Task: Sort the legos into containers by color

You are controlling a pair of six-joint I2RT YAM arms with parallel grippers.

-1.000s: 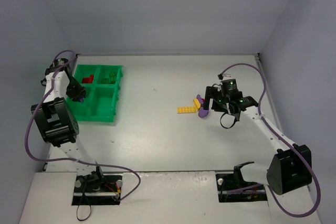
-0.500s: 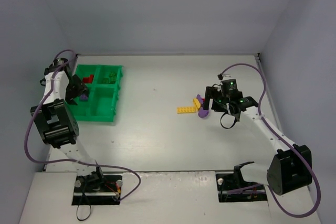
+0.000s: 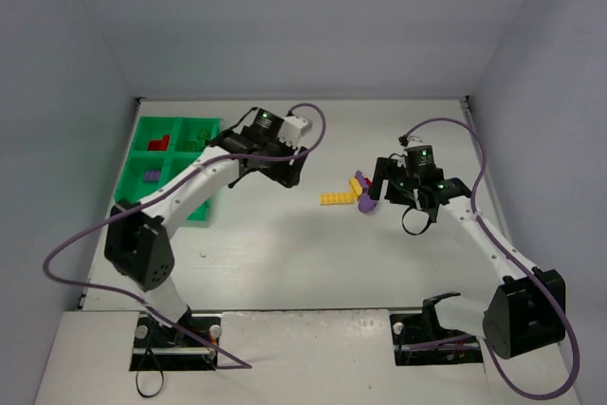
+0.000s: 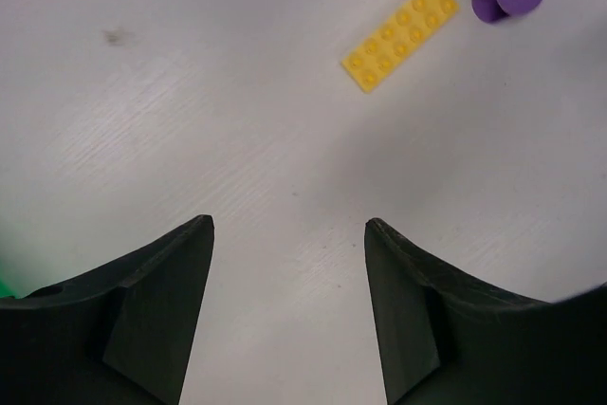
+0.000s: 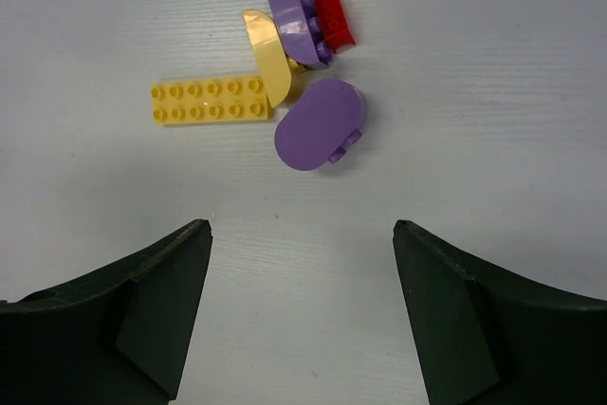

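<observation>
Five loose plastic bricks cluster on the white surface [image 3: 285, 244]: long yellow studded plate [image 5: 211, 101], pale yellow curved piece [image 5: 266, 65], two purple domed bricks [image 5: 319, 126], one small red brick [image 5: 334, 20]. I see the left gripper [image 4: 289, 225] and right gripper [image 5: 302, 227] wide, empty.

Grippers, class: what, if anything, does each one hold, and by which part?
Nothing is held: the left gripper and right gripper both stand open and empty.

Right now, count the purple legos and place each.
3. A flat oval lies beside the yellow plate, a studded dome sits against the red brick, a third piece sits in the tray's near-left compartment. More may be hidden.
</observation>
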